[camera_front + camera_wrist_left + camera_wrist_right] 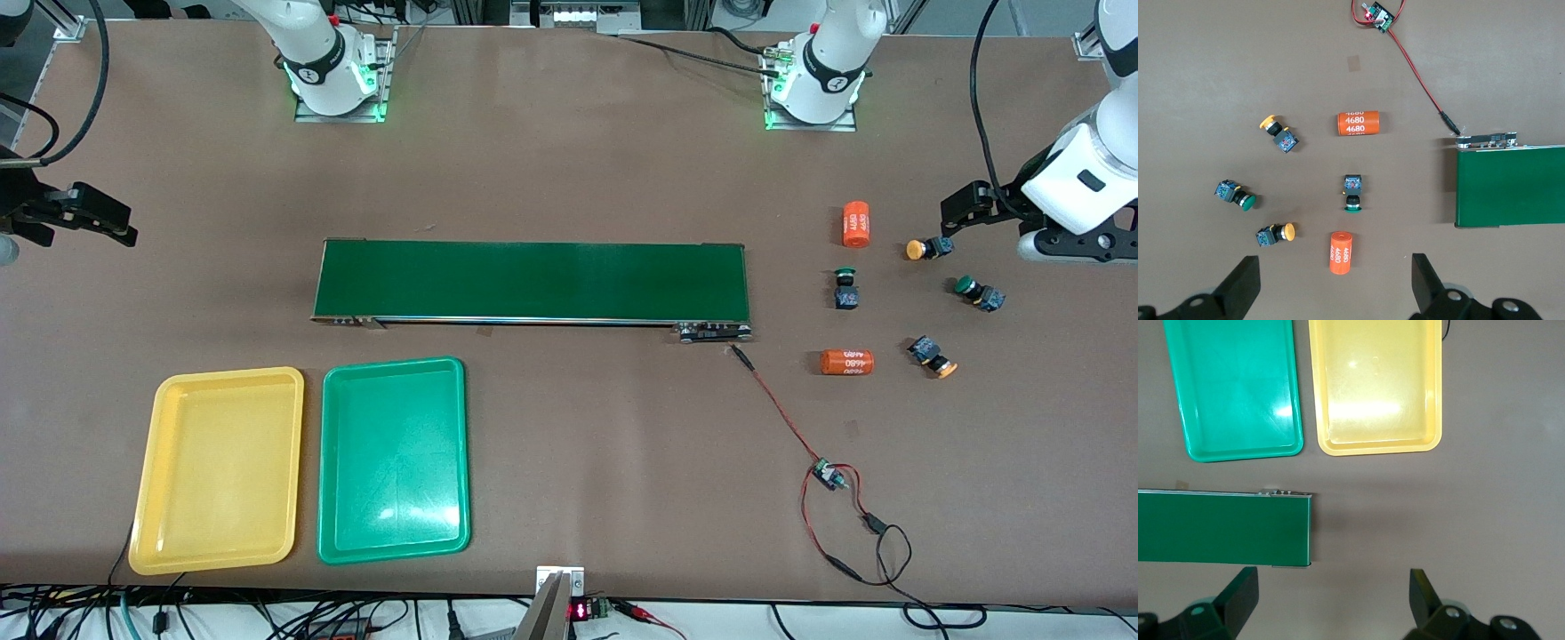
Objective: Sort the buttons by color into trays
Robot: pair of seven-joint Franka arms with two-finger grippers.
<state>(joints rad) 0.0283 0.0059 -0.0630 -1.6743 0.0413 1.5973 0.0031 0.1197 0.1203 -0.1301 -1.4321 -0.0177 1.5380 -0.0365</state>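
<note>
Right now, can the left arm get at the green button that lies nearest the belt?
Probably yes. The left gripper hangs open over the table near the buttons, holding nothing. That green button lies apart from the two orange cylinders, so nothing seems to block a descent from above.

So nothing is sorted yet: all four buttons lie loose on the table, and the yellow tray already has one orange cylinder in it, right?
Not quite. The yellow tray holds nothing, as the front view shows; both orange cylinders lie on the table among the four buttons, toward the left arm's end. The rest is right: nothing is sorted yet.
</note>
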